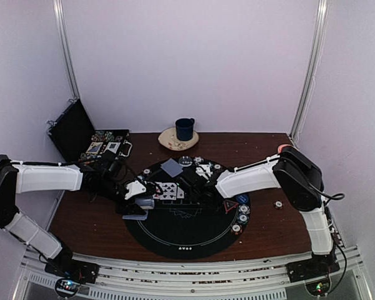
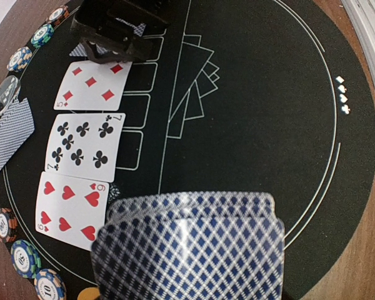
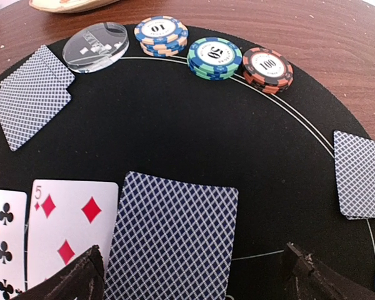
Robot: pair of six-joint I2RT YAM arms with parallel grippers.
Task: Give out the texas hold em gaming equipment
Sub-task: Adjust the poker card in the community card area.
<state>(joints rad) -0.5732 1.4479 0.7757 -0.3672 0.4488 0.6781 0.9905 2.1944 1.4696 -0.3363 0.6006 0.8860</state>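
**Fourth board card, right arm over it**

The right gripper (image 3: pixel 194 278) hangs with its jaws spread wide and grips nothing. One finger stands at each side of a face-down card (image 3: pixel 172 237), which lies on the black mat (image 3: pixel 175 125) just right of the five of diamonds (image 3: pixel 72 225). The left gripper (image 1: pixel 142 203) is clamped on the deck (image 2: pixel 187 250), held over the near left of the mat beside the six of hearts (image 2: pixel 69 209). If this card is to be turned, the right arm should probably descend square, pinch only its own edges and avoid nudging the five. The deck is best kept level and clear.
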